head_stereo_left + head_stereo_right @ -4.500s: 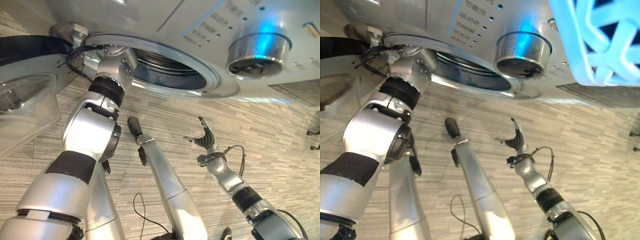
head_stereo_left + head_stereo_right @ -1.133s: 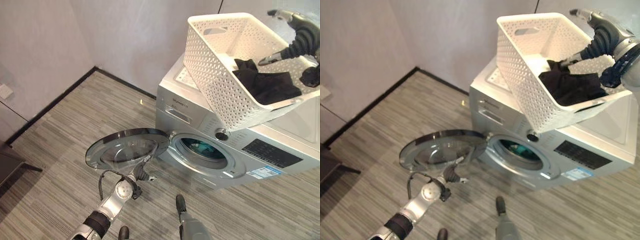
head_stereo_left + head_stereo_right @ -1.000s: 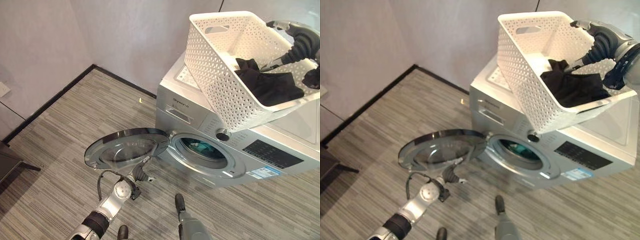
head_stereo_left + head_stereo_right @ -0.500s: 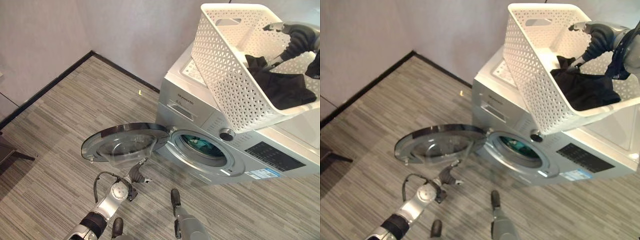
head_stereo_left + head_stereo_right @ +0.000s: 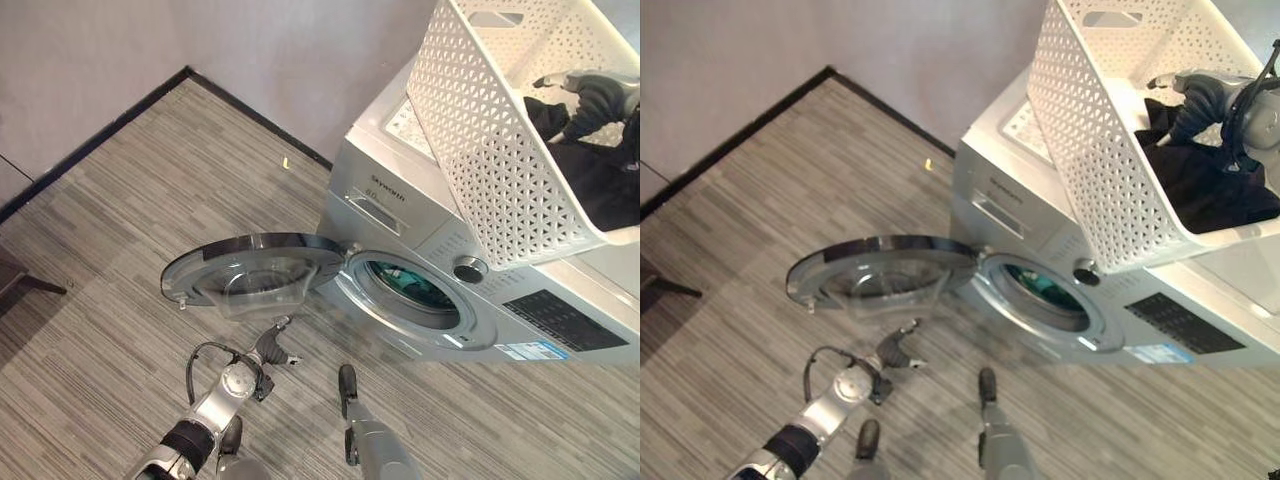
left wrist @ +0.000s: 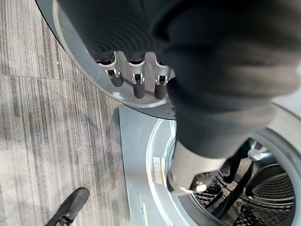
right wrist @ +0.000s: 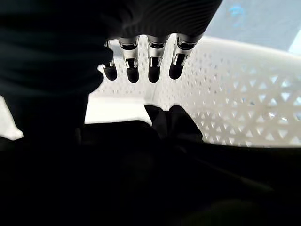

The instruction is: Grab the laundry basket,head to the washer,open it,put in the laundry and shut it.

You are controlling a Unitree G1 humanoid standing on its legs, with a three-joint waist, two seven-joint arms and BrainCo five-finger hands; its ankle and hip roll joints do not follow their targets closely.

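Camera view has tilted down; washer door (image 5: 255,268) stays swung open, left hand (image 5: 272,347) relaxed, fingers straight, just below it. White laundry basket (image 5: 1110,150) sits tilted on the washer (image 5: 400,215) top (dark laundry (image 5: 1210,190) still inside); right hand (image 7: 146,63) hangs over it, fingers straight, nothing gripped, so loading is next.

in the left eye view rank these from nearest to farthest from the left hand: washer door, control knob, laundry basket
1. washer door: swung open, just above the left hand in the picture.
2. control knob: on the washer front, off to the right of the drum opening.
3. laundry basket: tilted on top of the washer, farthest up and right.
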